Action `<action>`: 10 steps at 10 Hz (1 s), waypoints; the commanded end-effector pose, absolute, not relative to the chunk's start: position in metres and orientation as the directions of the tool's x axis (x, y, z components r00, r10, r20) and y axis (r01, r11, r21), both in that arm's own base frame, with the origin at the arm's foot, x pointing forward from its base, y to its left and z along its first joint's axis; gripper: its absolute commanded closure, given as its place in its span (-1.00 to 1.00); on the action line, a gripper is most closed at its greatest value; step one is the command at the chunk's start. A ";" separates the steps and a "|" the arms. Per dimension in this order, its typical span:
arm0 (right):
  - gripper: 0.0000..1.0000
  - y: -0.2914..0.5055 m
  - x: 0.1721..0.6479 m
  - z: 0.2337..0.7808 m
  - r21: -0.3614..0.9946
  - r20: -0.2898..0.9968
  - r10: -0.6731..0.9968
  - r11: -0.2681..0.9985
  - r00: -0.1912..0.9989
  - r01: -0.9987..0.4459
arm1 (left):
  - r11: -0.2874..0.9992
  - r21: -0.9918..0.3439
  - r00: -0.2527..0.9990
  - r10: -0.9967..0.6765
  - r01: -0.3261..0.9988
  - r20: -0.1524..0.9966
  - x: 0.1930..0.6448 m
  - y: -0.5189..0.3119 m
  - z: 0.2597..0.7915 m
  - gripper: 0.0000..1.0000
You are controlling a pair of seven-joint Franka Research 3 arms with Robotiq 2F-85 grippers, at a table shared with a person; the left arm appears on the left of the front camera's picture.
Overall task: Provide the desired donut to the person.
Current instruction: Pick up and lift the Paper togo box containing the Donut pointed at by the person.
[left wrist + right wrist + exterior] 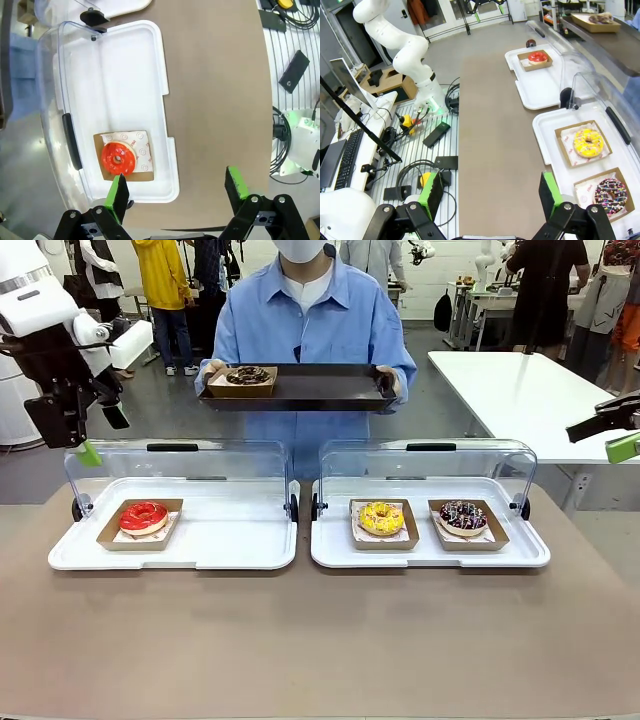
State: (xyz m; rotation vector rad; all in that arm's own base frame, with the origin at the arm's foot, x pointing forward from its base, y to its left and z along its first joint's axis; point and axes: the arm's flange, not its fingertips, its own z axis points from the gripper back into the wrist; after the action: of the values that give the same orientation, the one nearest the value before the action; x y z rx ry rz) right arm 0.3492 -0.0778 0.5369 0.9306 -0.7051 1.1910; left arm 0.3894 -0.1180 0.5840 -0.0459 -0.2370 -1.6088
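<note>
The person (310, 320) in a light blue shirt stands at the far side, both hands holding a black tray (320, 390). On that tray's left end sits a chocolate donut (247, 376) on a cardboard square. A red donut (143, 517) lies in the left white display tray (230, 540). A yellow donut (381, 518) and a dark sprinkled donut (463, 516) lie in the right display tray (520, 550). My left gripper (102, 435) hangs open, raised at the far left, above the red donut (118, 158). At the right edge my right gripper (612, 435) is open and raised, with nothing in it.
Both display trays have clear lids (180, 465) standing open at the back. The brown table (320, 640) is bare in front of the trays. Off the table, beside the left arm's base (427, 95), lie cables and boxes. Other people and white tables stand behind.
</note>
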 end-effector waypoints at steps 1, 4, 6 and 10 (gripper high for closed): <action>-1.00 -0.079 0.349 0.537 0.214 0.866 0.444 0.087 0.230 -0.973 | -0.031 0.127 -0.054 -0.983 0.991 0.176 0.389 -0.117 0.585 -1.00; -1.00 -0.079 0.349 0.537 0.214 0.866 0.444 0.087 0.230 -0.973 | -0.002 0.187 -0.126 -0.747 0.982 0.653 0.398 -0.040 0.632 -1.00; -1.00 -0.079 0.349 0.537 0.214 0.866 0.444 0.087 0.230 -0.973 | 0.019 0.174 -0.126 -0.611 0.985 0.781 0.412 0.031 0.633 -1.00; -1.00 -0.079 0.349 0.537 0.214 0.866 0.444 0.087 0.230 -0.973 | 0.131 0.069 -0.009 -0.407 0.989 0.914 0.441 0.141 0.580 -1.00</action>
State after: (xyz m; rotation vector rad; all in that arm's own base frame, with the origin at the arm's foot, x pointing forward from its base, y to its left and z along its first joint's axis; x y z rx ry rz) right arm 0.3488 -0.0788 0.5369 0.9298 -0.7063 1.1888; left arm 0.4180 0.1342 0.5815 -0.7122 -0.9720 -1.3429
